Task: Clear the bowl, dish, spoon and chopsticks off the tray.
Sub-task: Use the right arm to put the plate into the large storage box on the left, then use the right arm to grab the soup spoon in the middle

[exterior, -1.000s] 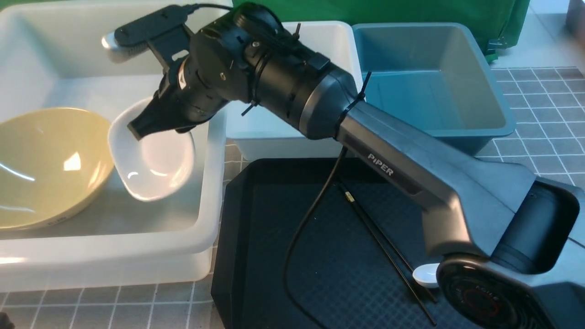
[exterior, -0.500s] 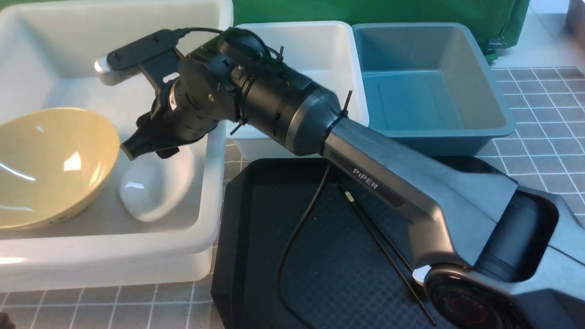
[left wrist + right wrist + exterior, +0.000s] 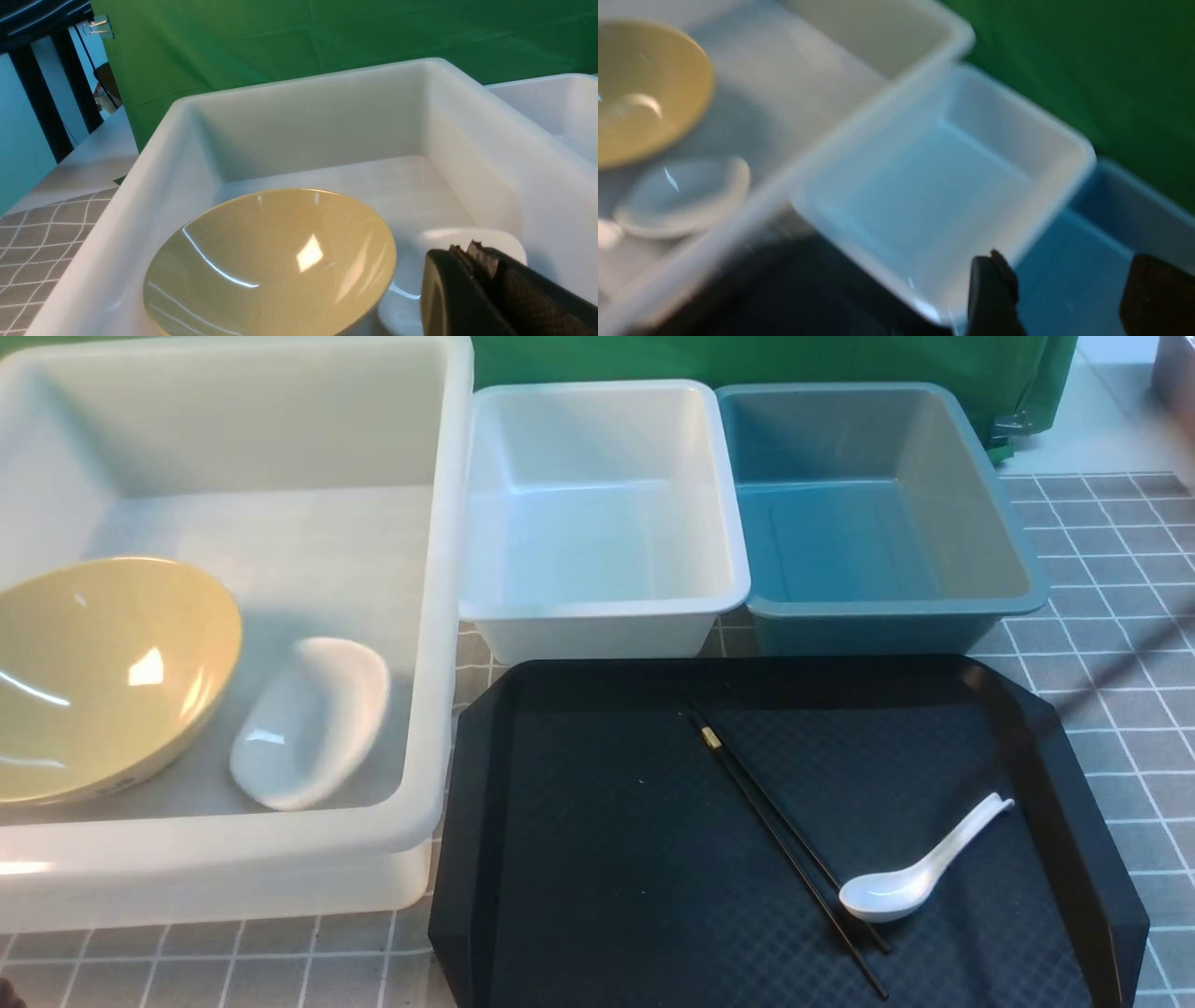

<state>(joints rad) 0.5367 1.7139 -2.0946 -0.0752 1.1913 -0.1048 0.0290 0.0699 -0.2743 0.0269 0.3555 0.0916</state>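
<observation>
Spoon [image 3: 887, 894] in front view, outside both wrist views

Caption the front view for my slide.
Bowl and dish tilted in the big white bin; spoon and chopsticks on the tray.

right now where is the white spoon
In the front view, the spoon lies on the right side of the black tray, its bowl end over one of the chopsticks.
</observation>
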